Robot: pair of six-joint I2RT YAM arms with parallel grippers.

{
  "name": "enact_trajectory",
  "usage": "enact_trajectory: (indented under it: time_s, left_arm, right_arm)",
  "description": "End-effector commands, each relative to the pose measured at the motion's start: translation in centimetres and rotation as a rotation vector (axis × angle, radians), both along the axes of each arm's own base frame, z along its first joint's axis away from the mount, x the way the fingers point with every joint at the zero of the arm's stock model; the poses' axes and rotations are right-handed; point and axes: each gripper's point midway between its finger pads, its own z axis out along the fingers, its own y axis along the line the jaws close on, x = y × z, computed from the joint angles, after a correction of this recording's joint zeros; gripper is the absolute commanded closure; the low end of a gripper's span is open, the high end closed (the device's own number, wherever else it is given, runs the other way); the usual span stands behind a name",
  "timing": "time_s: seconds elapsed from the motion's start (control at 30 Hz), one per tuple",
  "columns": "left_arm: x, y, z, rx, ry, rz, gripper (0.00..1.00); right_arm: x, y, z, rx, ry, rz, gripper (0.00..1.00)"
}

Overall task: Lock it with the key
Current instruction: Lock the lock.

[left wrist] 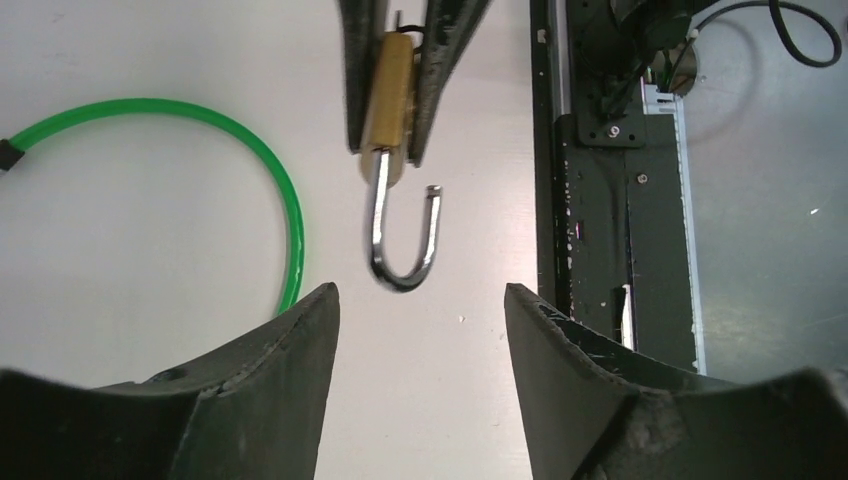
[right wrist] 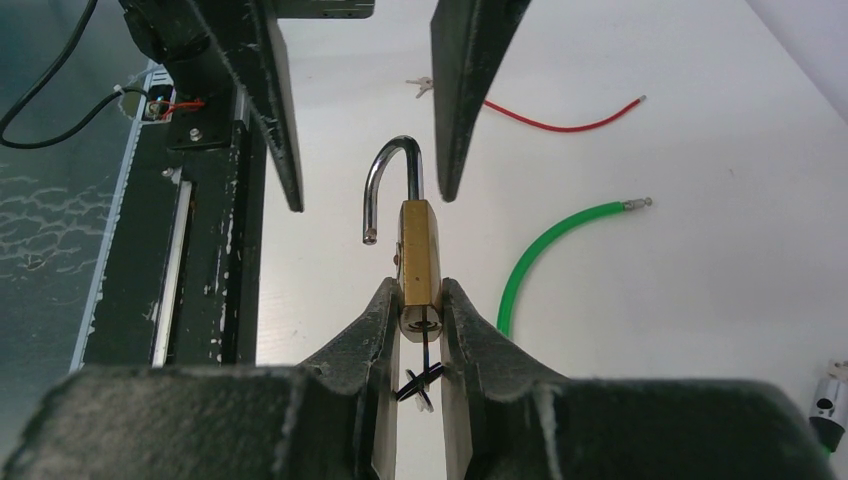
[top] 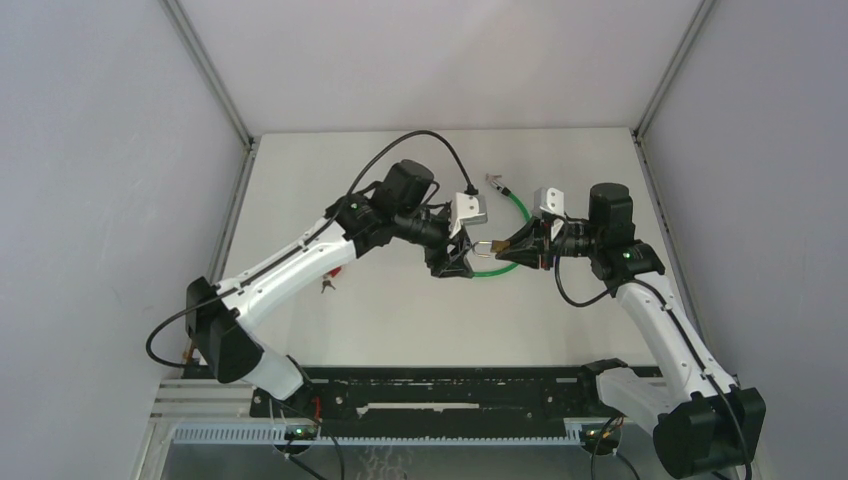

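Note:
My right gripper (right wrist: 420, 290) is shut on the body of a brass padlock (right wrist: 420, 255) and holds it above the table. Its steel shackle (right wrist: 385, 170) is swung open, and its free end is out of the body. A thin dark key (right wrist: 424, 350) with a small ring sits in the keyhole between my right fingers. My left gripper (left wrist: 418, 300) is open and empty and faces the padlock (left wrist: 388, 100), with the shackle (left wrist: 400, 250) just in front of its fingertips. In the top view both grippers meet mid-table around the padlock (top: 487, 247).
A green cable (top: 505, 265) curves on the table under the grippers; it also shows in the left wrist view (left wrist: 270, 170) and the right wrist view (right wrist: 545, 250). A red wire (right wrist: 560, 118) and spare keys (top: 327, 284) lie left. A black rail (top: 450, 390) runs along the near edge.

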Motion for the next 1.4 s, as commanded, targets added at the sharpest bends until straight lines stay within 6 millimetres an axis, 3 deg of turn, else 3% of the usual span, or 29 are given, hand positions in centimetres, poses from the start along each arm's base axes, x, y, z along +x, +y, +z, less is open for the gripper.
enact_trajectory:
  time_s: [0.0,0.37,0.5,1.13,1.37]
  left_arm:
    - [1.2,-0.3,4.4,-0.107,-0.016,0.031,0.33]
    - [0.6,-1.4,5.1,-0.129,0.048,-0.013,0.42]
    - [0.9,-1.7,4.4,-0.117,0.057,-0.013,0.56]
    - [2.1,-1.7,4.2,-0.097,-0.028,0.005,0.98]
    - [2.2,-2.4,4.8,-0.116,-0.032,0.016,1.00]
  right_arm:
    - [0.2,0.1,2.5,0.034,-0.079,0.029,1.00]
    - [0.2,0.3,2.3,0.031,-0.075,0.030,1.00]
    - [0.1,0.3,2.5,0.035,-0.074,0.034,1.00]
    - [-0.4,0.8,2.4,0.061,-0.020,0.076,1.00]
    - [-0.6,1.1,2.4,0.069,0.006,0.095,1.00]
